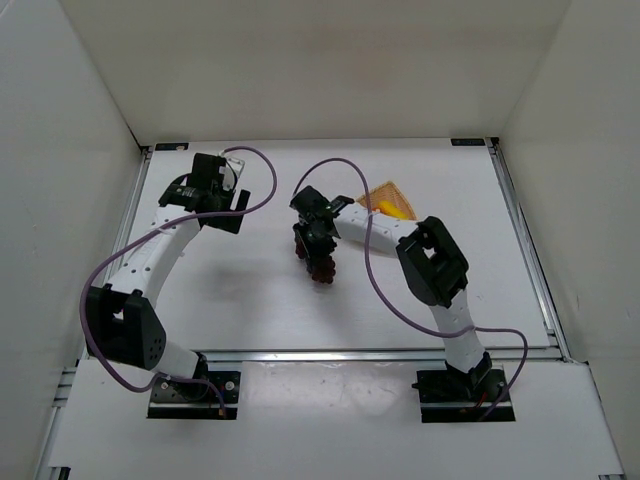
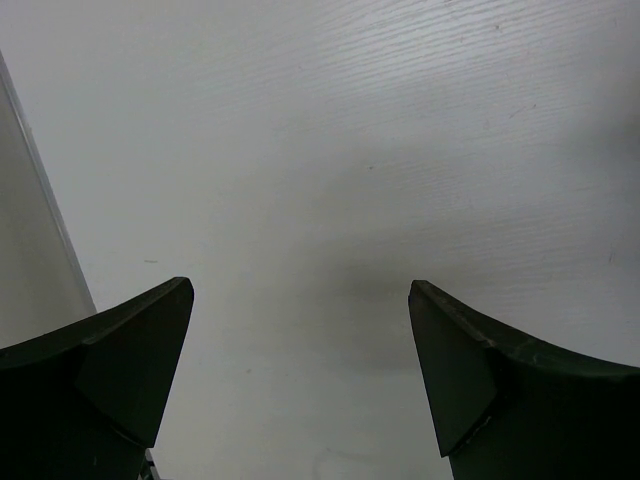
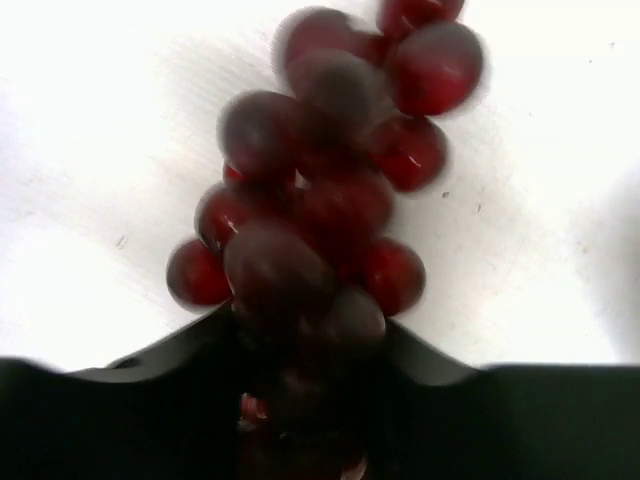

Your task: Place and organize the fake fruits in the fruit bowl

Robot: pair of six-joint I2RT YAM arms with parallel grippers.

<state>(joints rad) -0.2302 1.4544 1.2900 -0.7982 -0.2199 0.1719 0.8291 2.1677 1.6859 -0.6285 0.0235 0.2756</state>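
Observation:
My right gripper (image 1: pixel 314 244) is shut on the dark purple-red grape bunch (image 1: pixel 322 266), which hangs from the jaws over the middle of the table. In the right wrist view the grapes (image 3: pixel 320 200) fill the centre, pinched between the two black fingers (image 3: pixel 150 400). The tan wicker fruit bowl (image 1: pixel 388 192) lies behind the right forearm, mostly hidden by it. A yellow fruit (image 1: pixel 392 209) shows in the bowl. The orange is hidden. My left gripper (image 1: pixel 240 203) is open and empty at the back left; its view shows only bare white table between the fingertips (image 2: pixel 140 350).
White walls close in the table on three sides. Metal rails run along the left edge (image 1: pixel 128 215), the right edge (image 1: pixel 522 240) and the front edge (image 1: pixel 330 352). Purple cables (image 1: pixel 375 275) loop off both arms.

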